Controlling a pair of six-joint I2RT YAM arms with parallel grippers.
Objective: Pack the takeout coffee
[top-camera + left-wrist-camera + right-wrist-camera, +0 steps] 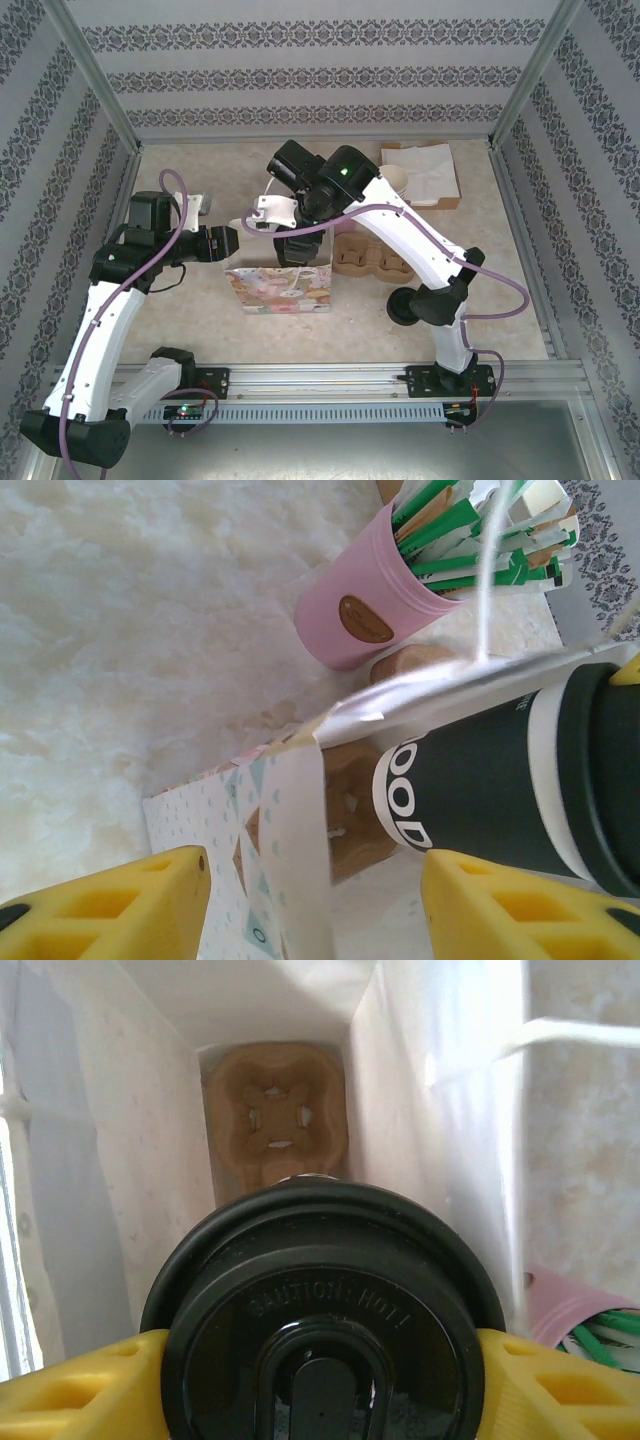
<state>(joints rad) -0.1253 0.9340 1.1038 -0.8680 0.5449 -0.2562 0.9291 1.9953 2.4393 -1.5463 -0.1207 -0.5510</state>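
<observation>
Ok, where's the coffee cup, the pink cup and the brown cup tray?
coffee cup (320,1300), right wrist view, on its black lid.
pink cup (345,585), left wrist view, on its side wall.
brown cup tray (277,1118), right wrist view, on its bare middle.

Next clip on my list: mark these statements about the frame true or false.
1. The right tool grips the coffee at the open bag's mouth. True.
2. A carrier lies at the bag's bottom. True.
3. The coffee has no lid. False: a black lid is on it.
4. The pink cup is empty. False: it holds green and white sticks.
5. The left tool is shut. False: its fingers stand apart, with the bag's edge between them.
</observation>
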